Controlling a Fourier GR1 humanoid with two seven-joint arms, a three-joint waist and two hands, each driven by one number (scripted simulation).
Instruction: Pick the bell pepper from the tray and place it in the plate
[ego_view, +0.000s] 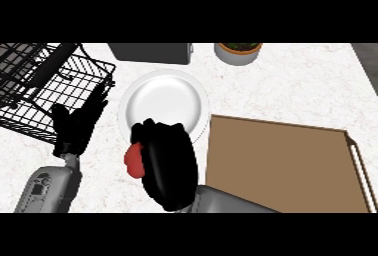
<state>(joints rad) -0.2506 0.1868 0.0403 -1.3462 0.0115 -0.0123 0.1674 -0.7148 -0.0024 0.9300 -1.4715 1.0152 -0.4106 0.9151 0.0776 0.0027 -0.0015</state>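
A red bell pepper (134, 161) shows at the left side of my right hand (168, 162), whose fingers curl round it and hide most of it. The hand hangs over the counter just below the near rim of the white plate (164, 100). The brown tray (284, 165) lies to the right of the hand with nothing on its visible surface. My left hand (80, 122) rests open at the left, fingers pointing up, beside the wire rack.
A black wire dish rack (44, 85) fills the upper left corner. A dark grey box (153, 52) and a potted plant (238, 51) stand at the counter's back edge. The counter's right edge (365, 65) runs past the tray.
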